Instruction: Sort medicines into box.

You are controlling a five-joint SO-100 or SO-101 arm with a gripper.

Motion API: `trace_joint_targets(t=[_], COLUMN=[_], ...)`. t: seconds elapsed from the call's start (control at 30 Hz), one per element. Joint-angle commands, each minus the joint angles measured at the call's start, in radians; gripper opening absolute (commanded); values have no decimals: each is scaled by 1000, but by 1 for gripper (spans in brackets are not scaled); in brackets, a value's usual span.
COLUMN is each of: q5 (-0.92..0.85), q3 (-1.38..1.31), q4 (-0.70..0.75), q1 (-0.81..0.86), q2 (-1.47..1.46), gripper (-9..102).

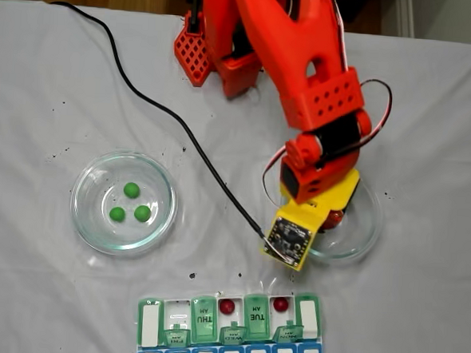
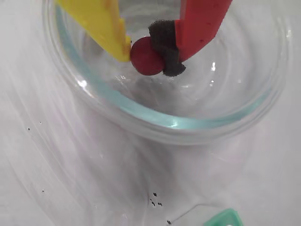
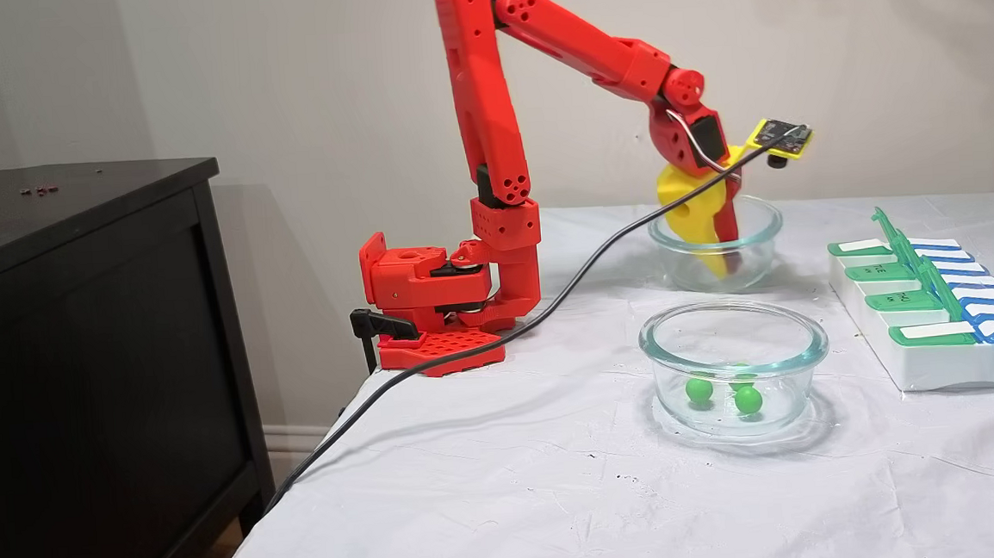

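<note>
Red ball (image 2: 146,57) sits pinched in my gripper (image 2: 149,55), inside the glass dish (image 2: 155,120) at about 3 o'clock in the top-down fixed view. Yellow finger (image 2: 101,23) presses its left side, the black foam pad (image 2: 164,44) on my red finger presses its right, as the wrist view shows them. I cannot tell whether the ball rests on the dish floor.

Handling, judged: smooth, glossy, round and very light, so likely to squirt out if squeezed off-centre. Best held across its widest line, foam side doing the gripping. Glass walls are hard; keep the fingertips off them.

Count: three green balls (image 1: 130,204) in the second dish (image 1: 85,215) at 9 o'clock. Two red balls (image 1: 227,306) already lie in open compartments of the pill box (image 1: 150,325) at 6 o'clock. One red in my grip. Two dishes, one box.
</note>
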Motion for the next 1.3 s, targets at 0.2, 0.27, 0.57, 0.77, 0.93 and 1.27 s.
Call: trace_joint_targets(t=[0.2,0.27,0.57,0.77,0.93,1.27], q5=[121,133,121,141,146,156], q3=[-92,-140,-393,-376,-353,-403], q4=[64,81,170,61,-25,-127], q1=[89,138,420,574,617,626], q2=[308,341,273,201,74,-101], gripper=[0,0,0,0,0,0])
